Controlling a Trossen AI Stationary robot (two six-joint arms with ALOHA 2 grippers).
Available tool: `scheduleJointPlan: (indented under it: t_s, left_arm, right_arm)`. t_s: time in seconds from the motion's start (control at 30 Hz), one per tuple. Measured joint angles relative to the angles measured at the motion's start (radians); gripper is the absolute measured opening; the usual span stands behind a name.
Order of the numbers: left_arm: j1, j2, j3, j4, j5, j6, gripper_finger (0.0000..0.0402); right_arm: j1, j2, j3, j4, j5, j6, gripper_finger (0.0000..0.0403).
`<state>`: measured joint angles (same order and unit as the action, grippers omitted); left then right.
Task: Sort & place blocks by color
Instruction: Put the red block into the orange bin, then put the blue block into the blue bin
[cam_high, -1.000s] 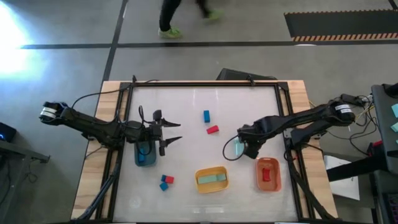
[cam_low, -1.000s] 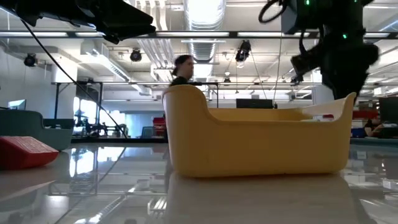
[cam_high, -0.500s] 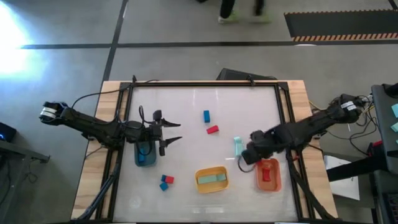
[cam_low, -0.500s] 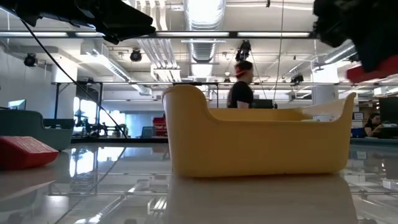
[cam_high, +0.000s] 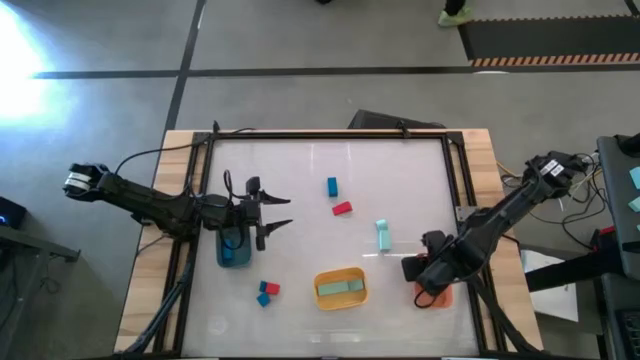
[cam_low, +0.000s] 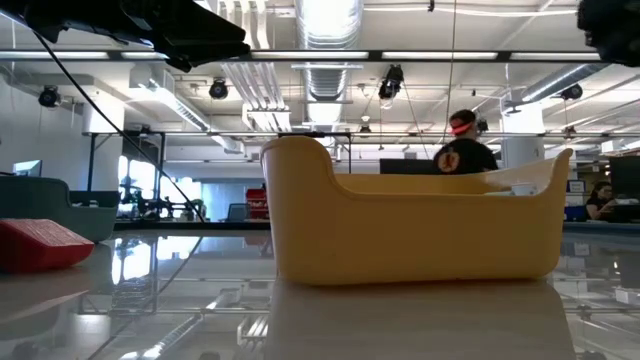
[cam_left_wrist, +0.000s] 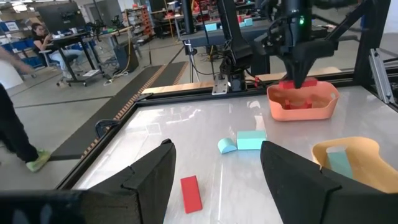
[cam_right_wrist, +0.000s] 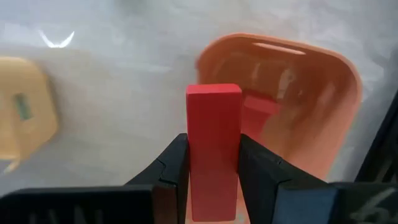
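Note:
My right gripper (cam_high: 424, 272) is shut on a red block (cam_right_wrist: 213, 137) above the orange bin (cam_right_wrist: 311, 106), where another red block (cam_right_wrist: 260, 114) lies. My left gripper (cam_high: 277, 213) is open and holds nothing, hovering beside the blue bin (cam_high: 235, 252). Loose on the table are a blue block (cam_high: 331, 185), a red block (cam_high: 342, 208), a mint block (cam_high: 382, 234), and a red and blue pair (cam_high: 267, 291). The yellow bin (cam_high: 340, 287) holds a mint block. My right gripper pinches the red block by its two long sides (cam_right_wrist: 213, 158) between the two fingers (cam_right_wrist: 176, 163). The bar lies level across the fingers and sticks out on both sides of them. The fingers come from above, and the block is lifted clear over the orange bin's edge.
The yellow bin (cam_low: 410, 235) fills the low view's middle, with a red block (cam_low: 40, 245) at the left. In the left wrist view a red block (cam_left_wrist: 191, 193) and mint blocks (cam_left_wrist: 249, 140) lie ahead. A person stands in the room behind.
My right gripper has travelled from beside the mint block toward the table's near right corner, carrying the red block, and now hangs over the orange bin. A person has walked past beyond the table's far edge.

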<state>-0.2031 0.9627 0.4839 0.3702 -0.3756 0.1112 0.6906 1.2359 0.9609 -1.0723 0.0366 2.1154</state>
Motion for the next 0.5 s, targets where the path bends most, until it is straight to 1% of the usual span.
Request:
scheduleJointPlan:
  t_s: [0.1,0.2,0.23,0.3,0.43,0.5]
  left_arm:
    - [0.000,0.000,0.000,0.000,0.000,0.000,0.0219]
    - [0.000,0.000,0.000,0.000,0.000,0.000,0.0219]
    - [0.000,0.000,0.000,0.000,0.000,0.000,0.0219]
    - [0.000,0.000,0.000,0.000,0.000,0.000,0.0219]
    - [0.000,0.000,0.000,0.000,0.000,0.000,0.0219]
    - [0.000,0.000,0.000,0.000,0.000,0.000,0.0219]
  right_arm:
    - [0.015,0.022,-0.019,-0.001,-0.001,0.038,0.0090]
    - [0.016,0.043,-0.022,0.004,-0.003,0.032,0.0091]
    - [0.016,0.050,-0.022,0.004,-0.004,0.028,0.0097]
    - [0.016,0.060,-0.022,0.005,-0.010,0.021,0.0127]
    - [0.016,0.064,-0.022,0.007,-0.018,0.020,0.0208]
    - [0.016,0.059,-0.022,0.008,-0.019,0.020,0.0236]
